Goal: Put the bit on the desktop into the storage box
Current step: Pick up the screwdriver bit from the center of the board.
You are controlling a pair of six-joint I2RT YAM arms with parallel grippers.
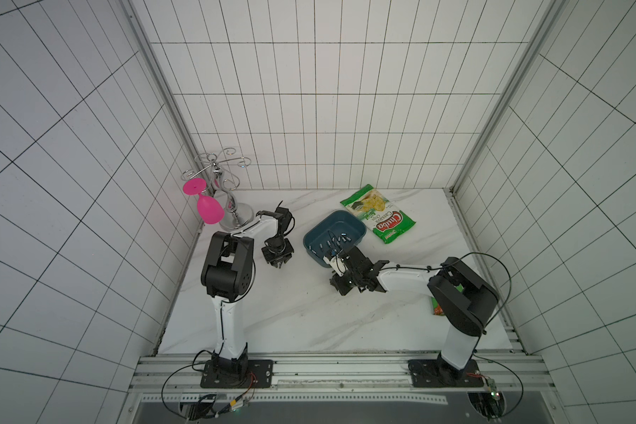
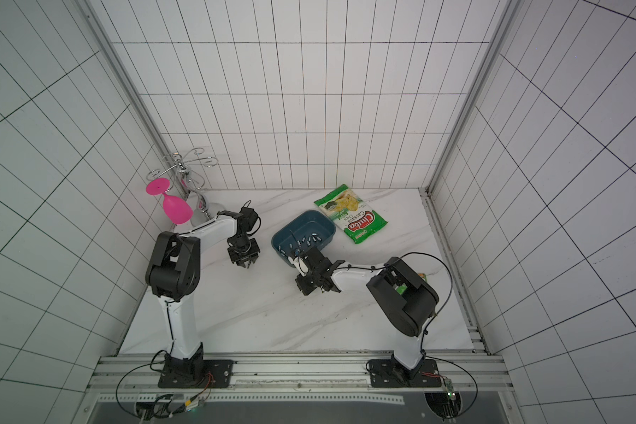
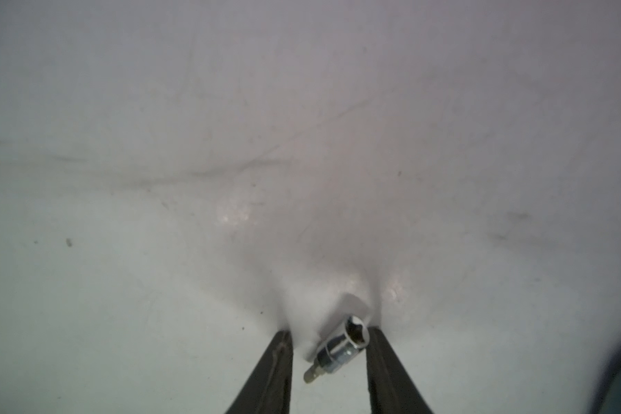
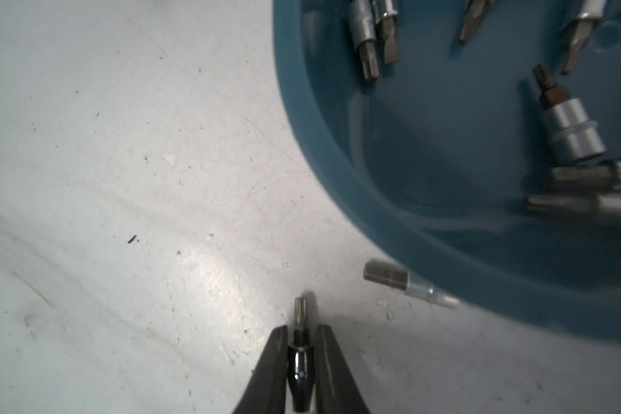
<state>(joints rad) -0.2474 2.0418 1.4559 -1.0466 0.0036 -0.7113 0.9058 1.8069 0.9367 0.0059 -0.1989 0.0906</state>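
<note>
On the white marble desktop (image 1: 291,312), my left gripper (image 1: 278,265) (image 3: 327,331) points down, to the left of the storage box. Its jaws stand open around a chrome socket bit (image 3: 341,349); one finger touches the bit, the other stands clear. The teal storage box (image 1: 340,220) (image 4: 445,143) holds several bits (image 1: 336,242). Just in front of the box, my right gripper (image 1: 334,285) (image 4: 302,328) is shut on a dark bit (image 4: 301,369) whose tip sticks out past the fingertips. Another bit (image 4: 406,285) lies on the desktop against the box's outer wall.
A green chips bag (image 1: 379,216) lies behind and right of the box. At the back left a chrome rack (image 1: 232,205) stands with a pink goblet (image 1: 206,205) hanging from it. A small green packet (image 1: 437,308) lies under my right arm.
</note>
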